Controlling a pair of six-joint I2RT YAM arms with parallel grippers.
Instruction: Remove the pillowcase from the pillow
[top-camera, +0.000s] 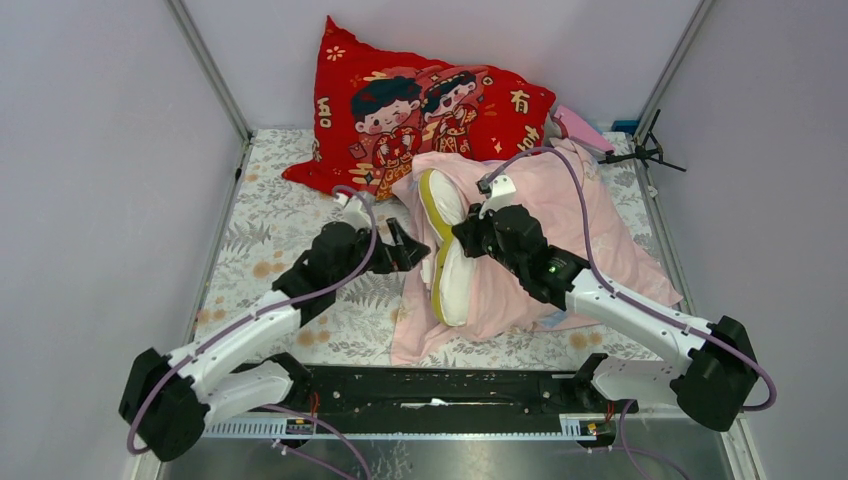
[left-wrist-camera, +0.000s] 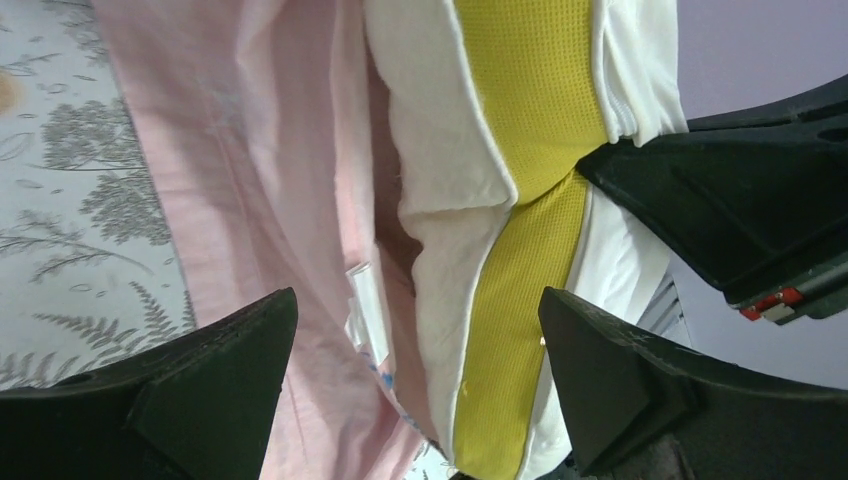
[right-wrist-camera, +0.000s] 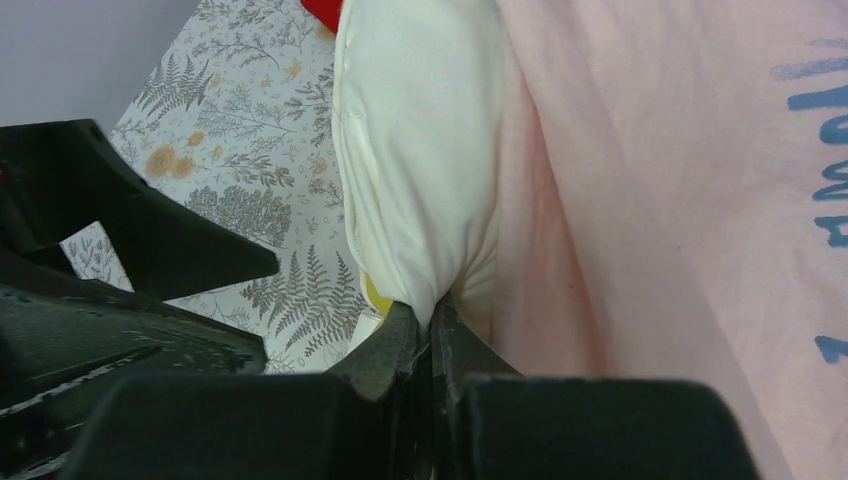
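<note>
On the bench (top-camera: 270, 230), the pillow (top-camera: 455, 285) pokes from the pillowcase (top-camera: 610, 240) toward 9 o'clock. Right hand (right-wrist-camera: 428, 310) pinches its cream cover tight; left hand (left-wrist-camera: 418, 300) gapes wide beside it, seemingly touching nothing

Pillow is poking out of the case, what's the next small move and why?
Probably close the left gripper on the pillowcase edge between its open fingers. The right gripper is shut on the pillow at its exposed end, so anchoring the pink fabric should let the pillow be pulled free.
</note>
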